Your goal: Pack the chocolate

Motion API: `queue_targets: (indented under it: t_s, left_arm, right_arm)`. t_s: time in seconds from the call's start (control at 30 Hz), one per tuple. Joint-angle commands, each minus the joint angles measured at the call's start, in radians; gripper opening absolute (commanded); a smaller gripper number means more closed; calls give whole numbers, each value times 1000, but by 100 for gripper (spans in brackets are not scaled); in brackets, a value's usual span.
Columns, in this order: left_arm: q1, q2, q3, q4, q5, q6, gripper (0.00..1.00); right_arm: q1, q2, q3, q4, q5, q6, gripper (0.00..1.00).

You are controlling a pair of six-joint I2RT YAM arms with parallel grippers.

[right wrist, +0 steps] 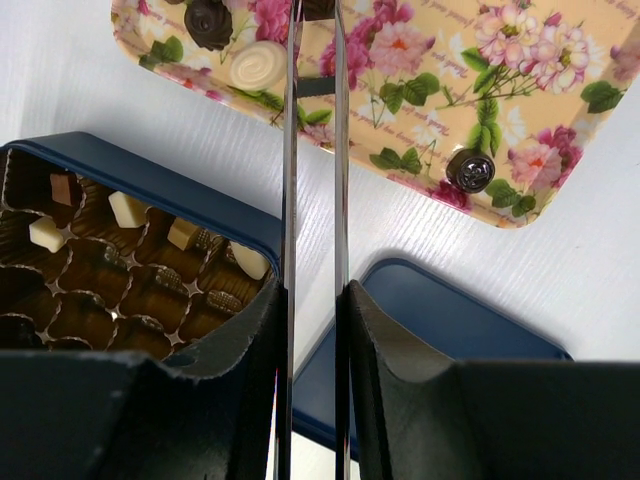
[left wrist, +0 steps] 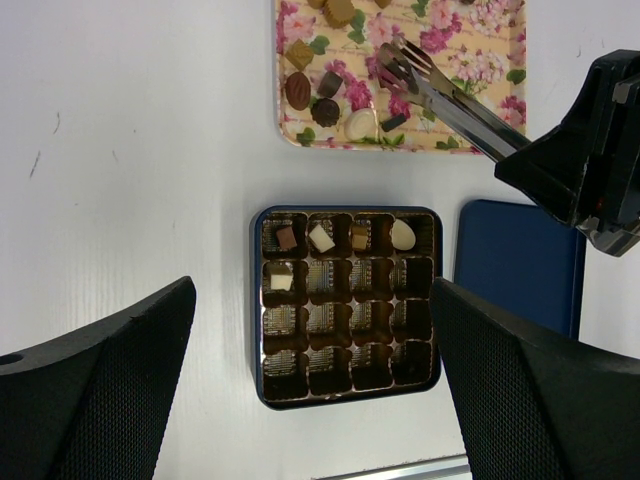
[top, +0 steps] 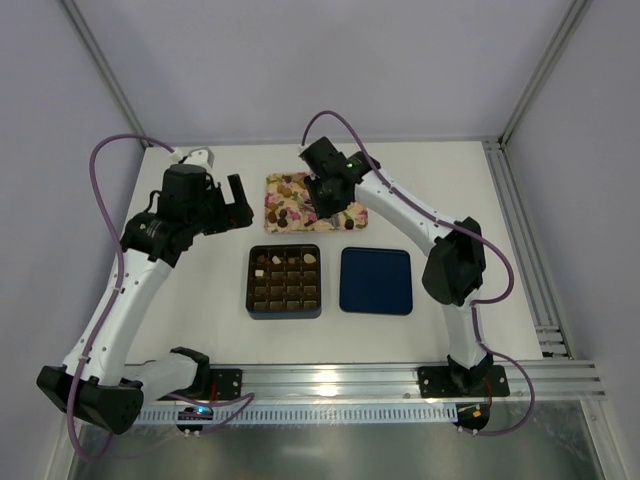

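Black mesh-faced fingers (left wrist: 110,380) of the left jaws fill the bottom corners of the left wrist view. They are spread wide, hold nothing and hang above the white surface (left wrist: 130,150).

Between them, lower down, sits the dark box (left wrist: 256,300) with its four-by-four grid. Five cells are filled. The far row holds a brown square (left wrist: 287,238), a white piece (left wrist: 321,238), a tan one (left wrist: 359,237) and a white oval (left wrist: 402,234), and a cream-and-brown piece (left wrist: 281,278) lies in the first cell of the next row. The navy lid (left wrist: 515,260) lies flat just beside the box on its right.

The right jaws are pressed onto a pair of metal tongs (left wrist: 455,110), whose two blades run out from between the black fingers (right wrist: 400,400). The tong tips reach over the floral tray (left wrist: 490,60) beyond the box and stand slightly apart. Whether they grip a piece cannot be told.

The rest of the chocolate (left wrist: 298,90) lies loose on that tray, mostly in its left half, with one dark round (right wrist: 470,168) near the right corner.
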Motion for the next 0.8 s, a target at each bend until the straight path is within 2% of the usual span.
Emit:
queue_targets:
  t_s: [0.0, 0.4, 0.77]
  left_arm:
    - [6, -3, 26, 26, 8, 6, 97]
    - [6, 0, 24, 28, 8, 6, 97]
    - [6, 3, 23, 35, 11, 3, 97]
  right_arm:
    - [-7, -52, 58, 4, 21, -12, 27]
    - [-10, -59, 50, -2, 9, -9, 27]
    - [-9, -177, -29, 18, -37, 9, 26]
